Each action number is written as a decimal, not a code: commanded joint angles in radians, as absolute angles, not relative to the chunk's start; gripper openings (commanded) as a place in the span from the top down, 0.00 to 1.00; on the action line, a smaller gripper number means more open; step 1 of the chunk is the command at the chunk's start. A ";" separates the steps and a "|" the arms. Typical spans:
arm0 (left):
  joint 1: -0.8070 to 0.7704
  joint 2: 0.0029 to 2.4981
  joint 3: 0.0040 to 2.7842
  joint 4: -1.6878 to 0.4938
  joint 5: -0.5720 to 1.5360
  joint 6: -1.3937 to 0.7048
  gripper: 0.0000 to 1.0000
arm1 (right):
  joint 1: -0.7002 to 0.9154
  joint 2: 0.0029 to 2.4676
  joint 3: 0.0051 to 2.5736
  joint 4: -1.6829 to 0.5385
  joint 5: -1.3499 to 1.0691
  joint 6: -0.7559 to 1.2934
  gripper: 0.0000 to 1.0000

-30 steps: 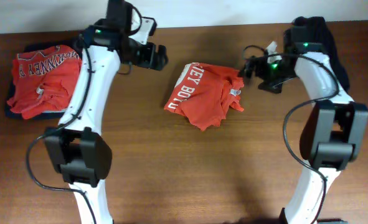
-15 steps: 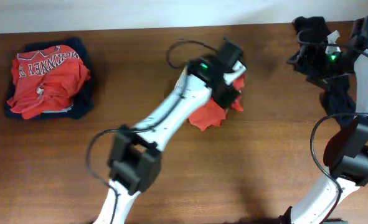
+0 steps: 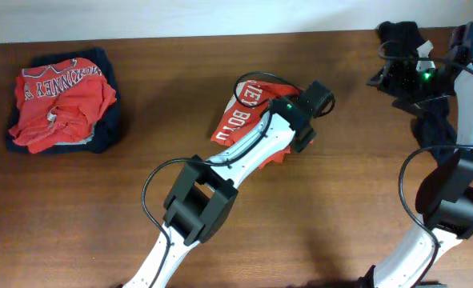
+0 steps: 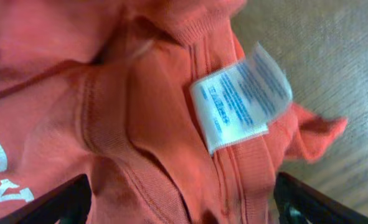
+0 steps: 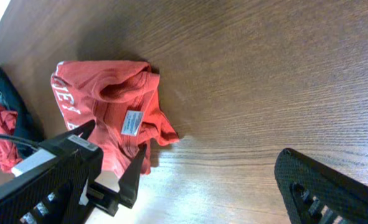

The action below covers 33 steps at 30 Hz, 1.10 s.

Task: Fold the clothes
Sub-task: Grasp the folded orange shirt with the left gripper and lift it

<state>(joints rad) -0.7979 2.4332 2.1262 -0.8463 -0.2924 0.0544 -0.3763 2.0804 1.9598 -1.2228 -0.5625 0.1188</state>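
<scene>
**2 arms, 3 heaps of clothes on a wooden table (image 3: 340, 216)**

Far left: a stack of orange-red and navy clothes (image 3: 60, 104). Centre: a crumpled orange-red T-shirt (image 3: 240, 120) under the left gripper (image 4: 180, 193), its jaws spread wide. Far right: dark clothes (image 3: 404, 40) beside the right gripper (image 5: 184, 146), its jaws also spread wide.

centre T-shirt (image 3: 234, 122): orange-red, white lettering, crumpled, care label (image 4: 240, 102) exposed, mid-tabletop (image 3: 340, 200) | left T-shirt (image 3: 60, 108): orange-red, rumpled atop navy garment (image 3: 108, 132), tabletop's left end | black garment (image 3: 400, 36): bunched, tabletop's far-right corner

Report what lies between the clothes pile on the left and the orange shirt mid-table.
Only bare wooden table, seen in the overhead view; the pile and shirt lie apart.
</scene>
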 commanded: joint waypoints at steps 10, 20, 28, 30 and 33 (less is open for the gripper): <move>-0.841 2.524 2.131 -0.821 -0.387 -0.034 0.10 | -0.374 2.069 1.969 -1.223 -0.565 0.082 0.01; -0.844 2.583 2.131 -0.831 -0.410 -0.054 0.56 | -0.374 2.069 1.968 -1.225 -0.565 0.082 0.01; -0.830 2.591 2.136 -0.876 -0.523 -0.052 1.00 | -0.374 2.069 1.969 -1.226 -0.565 0.056 0.01; -0.817 2.579 2.145 -0.892 -0.548 -0.052 1.00 | -0.374 2.069 1.968 -1.227 -0.565 0.056 0.01; -0.781 2.543 2.175 -0.932 -0.558 0.000 1.00 | -0.374 2.069 1.968 -1.227 -0.565 0.056 0.01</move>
